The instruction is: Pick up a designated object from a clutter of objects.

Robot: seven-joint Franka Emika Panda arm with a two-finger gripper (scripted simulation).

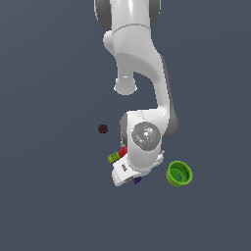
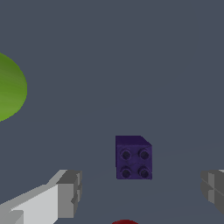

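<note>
The white Panda arm (image 1: 142, 88) is occupying the centre of the exterior view, reaching down from the top edge with its wrist bent low over the dark grey floor (image 1: 49, 206); the gripper (image 2: 142, 192) is standing wide open in the wrist view, its two grey fingers (image 2: 70, 192) well apart and holding nothing; the green bowl (image 1: 179, 173) is sitting on the floor toward the exterior view's right of the hand, apart from it, and is showing as a green curve at the edge of the wrist view; the red ball (image 1: 122, 151) is lying mostly hidden behind the wrist housing, only a sliver showing in either view; the yellow-green block (image 1: 113, 158) is resting just beside the ball, toward the exterior view's left; the maroon blob (image 1: 102, 129) is sitting alone, well apart from the rest, further toward the exterior view's left; the purple cube (image 2: 134, 157), the smallest item, a studded brick-like piece, is resting on the floor between the lines of the two open fingers and slightly ahead of their tips, touching neither; in the exterior view it is peeping out just under the hand, between the hand and the bowl.
</note>
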